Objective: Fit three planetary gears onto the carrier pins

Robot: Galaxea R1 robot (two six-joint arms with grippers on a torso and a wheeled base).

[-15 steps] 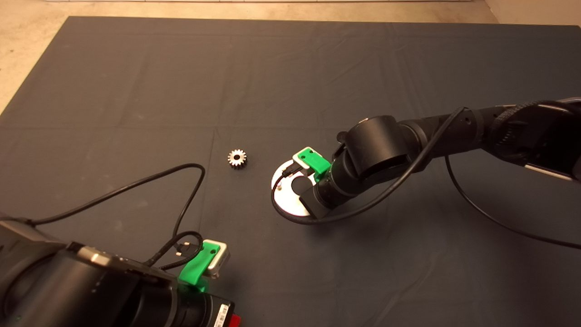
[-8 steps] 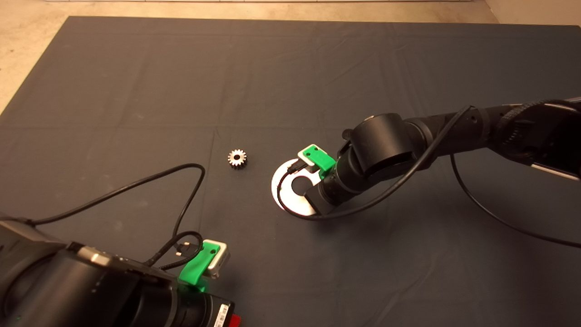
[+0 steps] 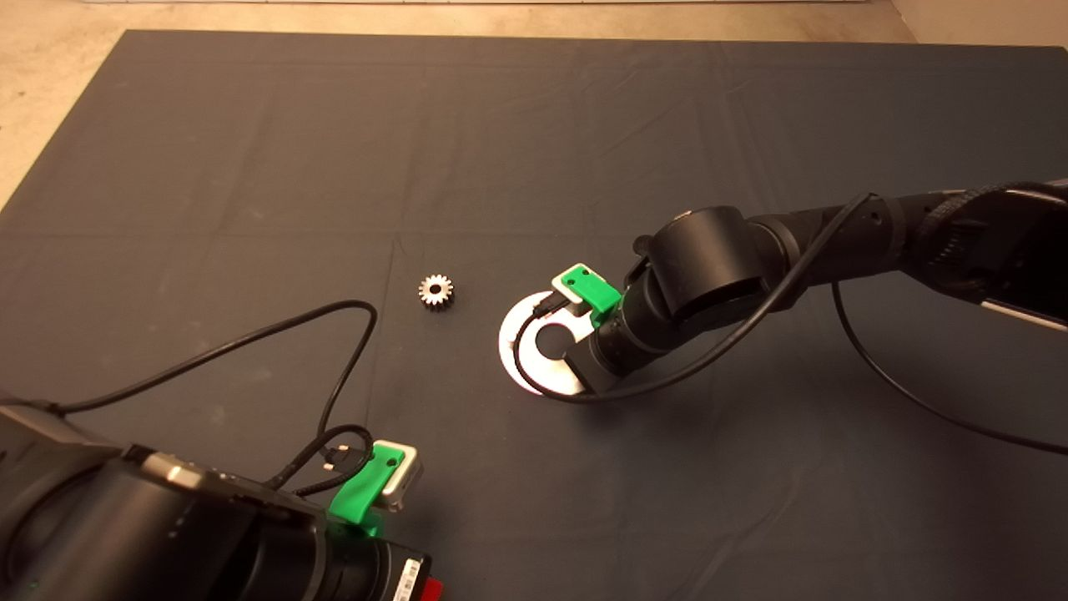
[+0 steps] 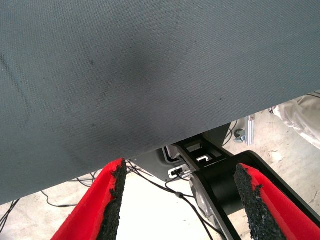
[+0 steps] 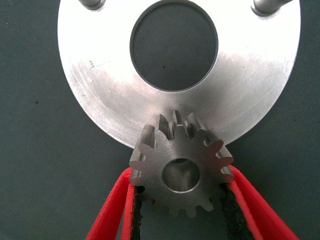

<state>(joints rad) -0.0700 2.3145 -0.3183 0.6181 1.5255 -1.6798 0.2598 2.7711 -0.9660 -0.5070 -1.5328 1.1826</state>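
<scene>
In the right wrist view, my right gripper (image 5: 181, 174) is shut on a planetary gear (image 5: 181, 167), held flat by its toothed rim. This gear hangs over the near edge of the silver carrier disc (image 5: 100, 90). Two carrier pins (image 5: 92, 4) (image 5: 267, 6) stand at the disc's far side, beyond its central hole. Any pin under the gear is hidden. In the head view, the right arm (image 3: 692, 284) covers half of the disc (image 3: 511, 334). A second planetary gear (image 3: 435, 291) lies flat on the mat, left of the disc. My left gripper (image 4: 181, 169) is open and holds nothing.
The left arm (image 3: 167, 534) is parked at the lower left edge, its black cable (image 3: 334, 351) looping over the mat toward the loose gear. The right arm's cable (image 3: 901, 392) trails across the mat on the right. The mat's far edge meets a pale floor (image 3: 50, 83).
The right arm has shifted slightly to the right over the disc, exposing more of the disc's left side. The loose gear and the left arm have not moved.
</scene>
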